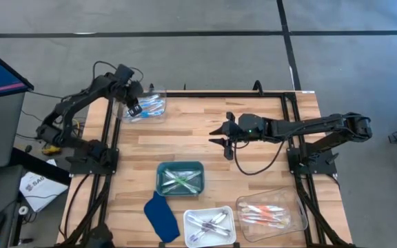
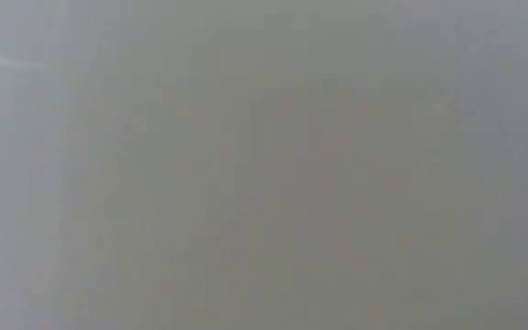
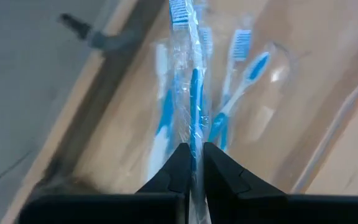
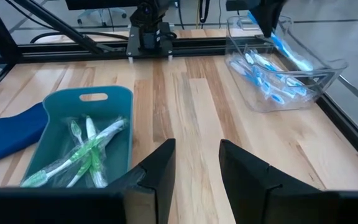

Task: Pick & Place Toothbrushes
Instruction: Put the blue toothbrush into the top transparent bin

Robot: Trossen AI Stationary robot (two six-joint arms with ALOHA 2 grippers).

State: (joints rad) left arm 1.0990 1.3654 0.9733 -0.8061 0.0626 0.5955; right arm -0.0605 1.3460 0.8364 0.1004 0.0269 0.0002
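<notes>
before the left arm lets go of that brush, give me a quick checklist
1. Left tool shut on a wrapped blue brush: ok.
2. Left tool over the clear bin holding the other blue brushes: ok.
3. Colour matches that bin: ok.
4. Brush low enough to drop cleanly: cannot tell.
5. Right tool open, empty, above bare table, clear of the left arm: ok.
6. Low view: blank, not ok.
</notes>
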